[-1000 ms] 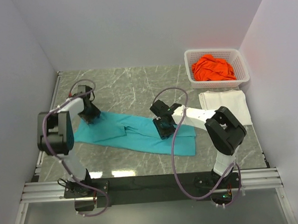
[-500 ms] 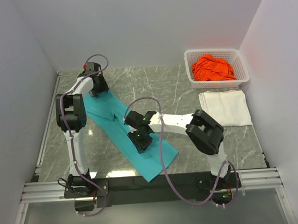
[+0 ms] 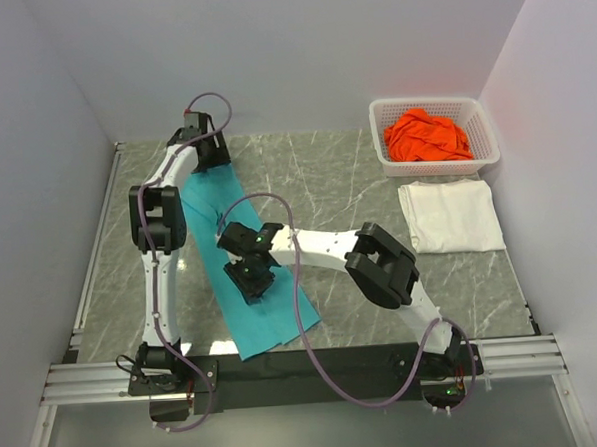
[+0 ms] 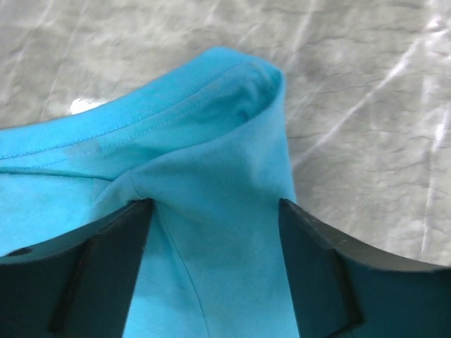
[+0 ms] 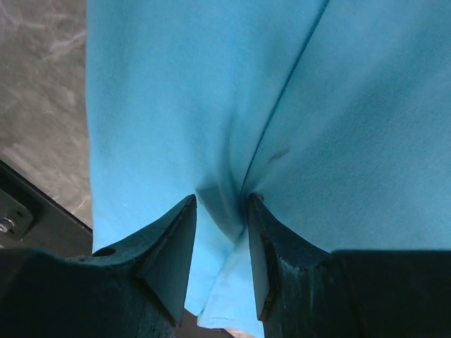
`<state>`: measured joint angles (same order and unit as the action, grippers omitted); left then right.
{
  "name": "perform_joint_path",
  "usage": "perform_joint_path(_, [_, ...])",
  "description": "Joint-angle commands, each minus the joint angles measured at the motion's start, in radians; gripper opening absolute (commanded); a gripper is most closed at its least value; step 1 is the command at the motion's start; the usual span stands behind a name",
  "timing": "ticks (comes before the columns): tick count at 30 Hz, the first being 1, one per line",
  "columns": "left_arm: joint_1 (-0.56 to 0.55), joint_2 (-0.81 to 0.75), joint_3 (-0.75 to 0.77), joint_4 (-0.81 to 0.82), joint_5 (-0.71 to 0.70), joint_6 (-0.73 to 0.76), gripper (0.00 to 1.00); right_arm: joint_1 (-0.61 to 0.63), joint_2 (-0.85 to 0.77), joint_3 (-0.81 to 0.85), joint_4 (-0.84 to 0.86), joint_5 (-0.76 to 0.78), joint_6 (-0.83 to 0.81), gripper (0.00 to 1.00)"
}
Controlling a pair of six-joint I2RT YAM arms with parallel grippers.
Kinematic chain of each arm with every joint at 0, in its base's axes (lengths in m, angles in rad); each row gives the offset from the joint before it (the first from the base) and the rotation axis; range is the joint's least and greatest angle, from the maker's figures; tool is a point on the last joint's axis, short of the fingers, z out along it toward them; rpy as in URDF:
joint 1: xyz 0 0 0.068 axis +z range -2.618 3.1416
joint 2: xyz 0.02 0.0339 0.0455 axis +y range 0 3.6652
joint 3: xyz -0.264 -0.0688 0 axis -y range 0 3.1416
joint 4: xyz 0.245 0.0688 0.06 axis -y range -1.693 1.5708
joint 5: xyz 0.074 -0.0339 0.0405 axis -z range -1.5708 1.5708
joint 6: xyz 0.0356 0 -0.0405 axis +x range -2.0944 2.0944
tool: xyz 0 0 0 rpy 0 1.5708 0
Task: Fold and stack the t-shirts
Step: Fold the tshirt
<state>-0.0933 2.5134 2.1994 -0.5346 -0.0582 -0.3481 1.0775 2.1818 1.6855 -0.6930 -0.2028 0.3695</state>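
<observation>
The teal t-shirt [image 3: 256,324] lies as a long strip from the back left down to the front edge. My left gripper [image 3: 203,160] is at the strip's far end, and in the left wrist view it [image 4: 215,204] stands open over a raised teal hem [image 4: 211,134], its fingers wide apart. Halfway along the strip, my right gripper [image 3: 249,278] is part open on the teal cloth [image 5: 176,91], with a loose fold between its jaws [image 5: 220,197]. A folded white t-shirt [image 3: 450,214] lies flat at the right. The orange t-shirt [image 3: 429,135] is bunched in the basket.
A white lattice basket [image 3: 432,101] stands at the back right corner, just behind the white shirt. Grey walls close in the marble table [image 3: 316,172] on three sides. A black rail [image 3: 306,368] with both arm bases runs along the front edge.
The teal shirt has swung from lying crosswise to lying front to back. My left gripper carried its end to the far back and opened. The right gripper moved left, still part open.
</observation>
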Motion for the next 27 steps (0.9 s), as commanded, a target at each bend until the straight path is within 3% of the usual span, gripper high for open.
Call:
perform_joint_path(1, [0.001,0.007,-0.007,0.083,0.077,0.012,0.83,0.004,-0.008,0.040,-0.051,0.049,0.014,0.43])
perform_joint_path(7, [0.003,-0.148,-0.067,0.116,0.061,-0.026,0.91,-0.004,-0.194,-0.055,-0.002,0.129,0.031,0.48])
perform_joint_path(15, [-0.006,-0.540,-0.246,0.059,-0.023,-0.153,0.93,-0.050,-0.447,-0.288,0.029,0.197,0.085,0.53])
perform_joint_path(18, [-0.046,-0.681,-0.402,-0.055,-0.075,-0.213,0.93,-0.100,-0.519,-0.395,0.061,0.201,0.106,0.54])
perform_joint_path(22, [-0.115,-0.902,-0.625,-0.090,-0.127,-0.276,0.90,-0.132,-0.589,-0.504,0.096,0.218,0.109,0.52])
perform_joint_path(27, [-0.200,-0.990,-0.783,-0.091,-0.210,-0.345,0.84,-0.154,-0.666,-0.612,0.121,0.227,0.109,0.50])
